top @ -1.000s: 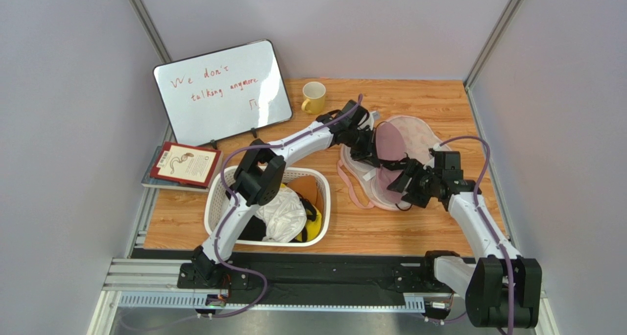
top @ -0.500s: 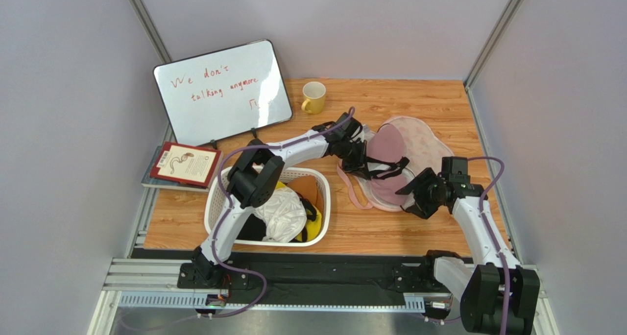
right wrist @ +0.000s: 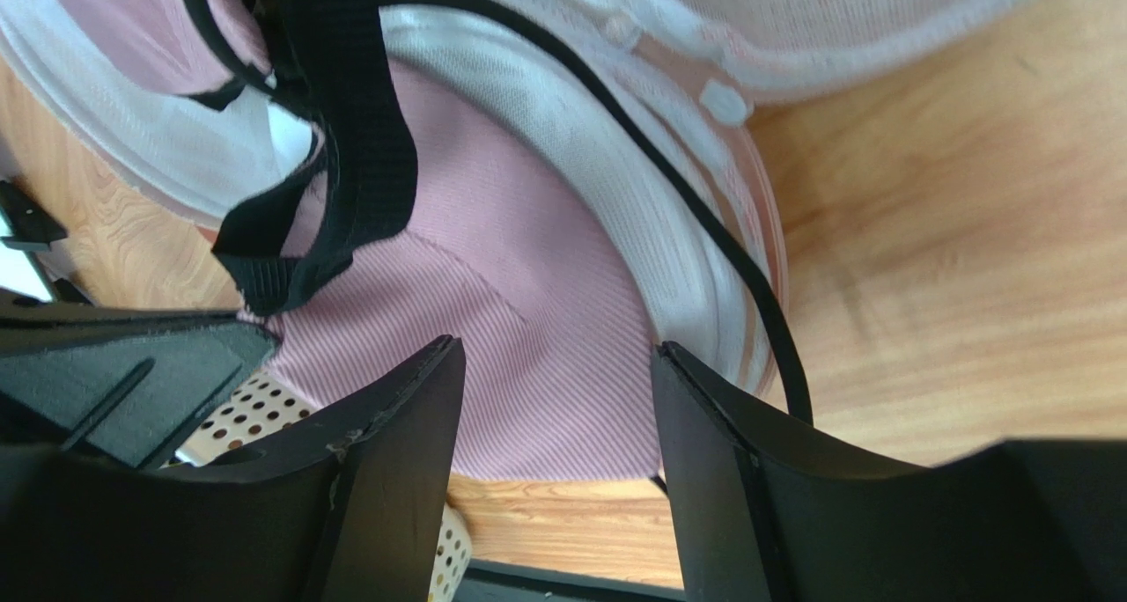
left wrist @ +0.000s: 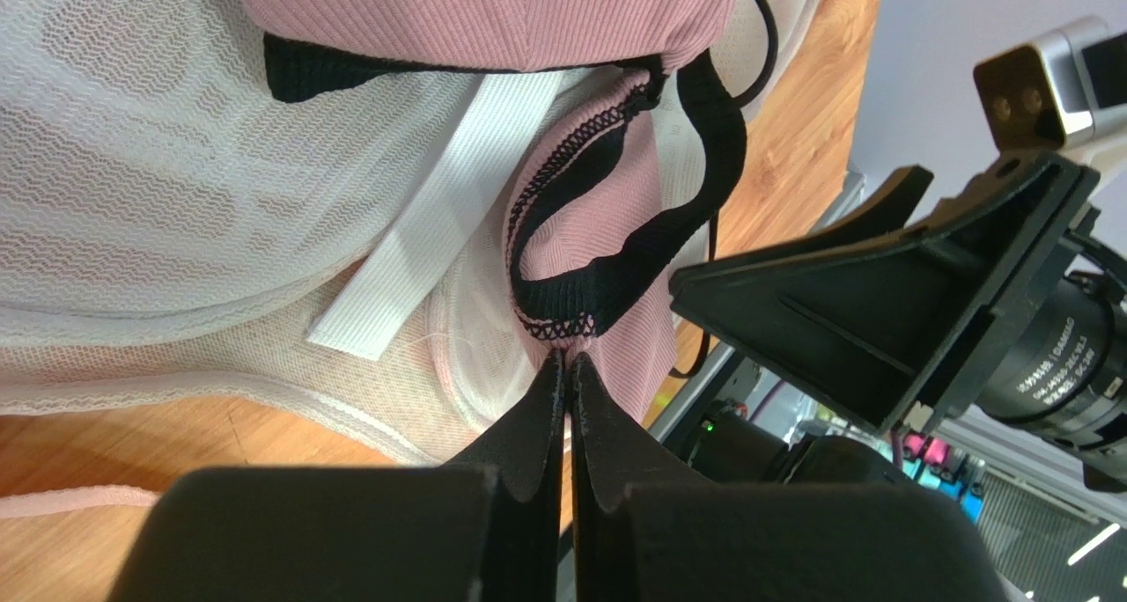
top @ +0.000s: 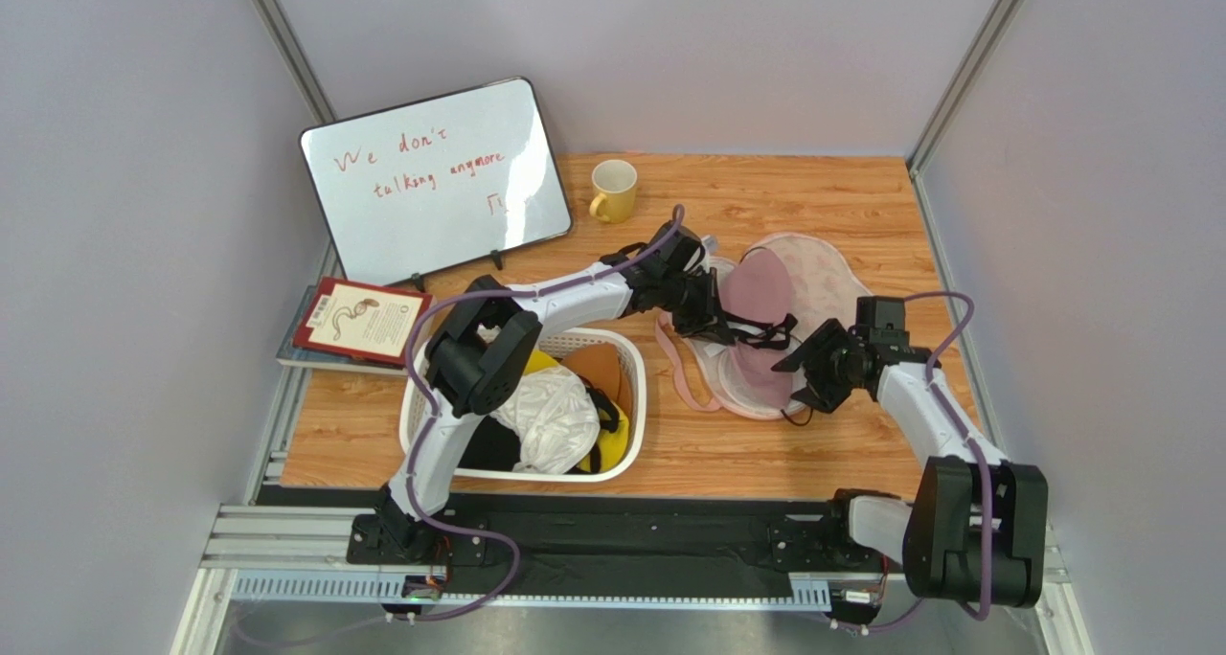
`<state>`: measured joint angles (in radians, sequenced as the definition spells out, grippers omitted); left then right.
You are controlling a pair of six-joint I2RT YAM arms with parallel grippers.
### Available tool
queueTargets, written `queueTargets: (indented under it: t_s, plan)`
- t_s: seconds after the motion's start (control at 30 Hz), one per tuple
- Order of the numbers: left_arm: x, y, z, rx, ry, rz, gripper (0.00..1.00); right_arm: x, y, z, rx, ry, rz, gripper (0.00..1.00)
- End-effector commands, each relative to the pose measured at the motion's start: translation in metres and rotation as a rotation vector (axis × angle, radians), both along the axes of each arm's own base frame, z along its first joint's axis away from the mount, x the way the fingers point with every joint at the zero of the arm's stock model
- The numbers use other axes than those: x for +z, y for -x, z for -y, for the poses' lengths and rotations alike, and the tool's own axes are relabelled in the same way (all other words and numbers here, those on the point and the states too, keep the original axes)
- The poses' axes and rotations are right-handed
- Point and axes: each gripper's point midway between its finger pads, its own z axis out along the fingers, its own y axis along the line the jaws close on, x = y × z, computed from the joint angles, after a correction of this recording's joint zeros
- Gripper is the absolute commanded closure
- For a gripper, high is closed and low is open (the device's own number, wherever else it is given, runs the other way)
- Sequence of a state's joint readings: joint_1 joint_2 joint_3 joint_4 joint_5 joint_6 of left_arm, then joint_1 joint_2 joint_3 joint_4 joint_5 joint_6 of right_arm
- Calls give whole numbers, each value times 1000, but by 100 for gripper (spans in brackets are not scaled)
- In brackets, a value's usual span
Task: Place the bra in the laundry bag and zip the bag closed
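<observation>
Bra point(left wrist: 529, 8) trim is clamped in the left pincer point(left wrist: 566, 380), on the laundry bag point(left wrist: 159, 233). The right pincer point(right wrist: 549, 431) is held apart.

From the basket point(top: 638, 404) we place everything: clothes point(top: 554, 418) lie in it, the book point(top: 354, 321) just left, the whiteboard point(top: 435, 181) behind and leftward, the mug point(top: 613, 190) behind and rightward, the laundry bag point(top: 828, 270) to its right, the bra point(top: 759, 289) on or in that bag (we cannot tell which).

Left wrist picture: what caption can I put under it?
Left gripper pinches the black-trimmed edge of the bra over the mesh laundry bag.
</observation>
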<state>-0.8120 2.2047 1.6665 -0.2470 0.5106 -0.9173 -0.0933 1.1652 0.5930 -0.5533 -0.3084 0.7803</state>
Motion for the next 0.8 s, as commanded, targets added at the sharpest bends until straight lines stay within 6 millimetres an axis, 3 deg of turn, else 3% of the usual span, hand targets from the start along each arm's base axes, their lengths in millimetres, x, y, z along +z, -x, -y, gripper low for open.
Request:
queueTargets:
  t_s: [0.0, 0.03, 0.07, 0.13, 0.17, 0.23, 0.4, 0.53, 0.67, 0.77]
  plan:
    - [31, 0, 4, -7, 52, 66, 98, 8, -32, 6, 51, 40, 99, 41]
    - [34, -1, 3, -12, 51, 82, 94, 9, -36, 6, 53, 43, 103, 43]
    - [34, -3, 0, -6, 36, 105, 79, 5, -37, 7, 68, 51, 94, 44]
    - [40, -7, -10, -9, -15, 165, 62, 6, -42, 9, 76, 64, 107, 47]
    - [39, -15, -15, 17, -56, 206, 45, 4, -43, 10, 81, 70, 100, 48]
    - [45, -25, -22, 3, -89, 247, 35, 9, -51, 10, 91, 78, 127, 52]
    - [49, -61, -35, -1, -33, 210, 32, 17, -66, 17, 131, 129, 153, 69]
    - [48, -85, -22, -58, 6, 199, 31, 19, -80, 21, 164, 152, 148, 80]
    - [31, -93, -18, -73, -24, 203, 30, 28, -91, 24, 179, 167, 130, 78]
    - [18, -95, -19, -78, -44, 206, 30, 32, -87, 24, 200, 175, 130, 66]
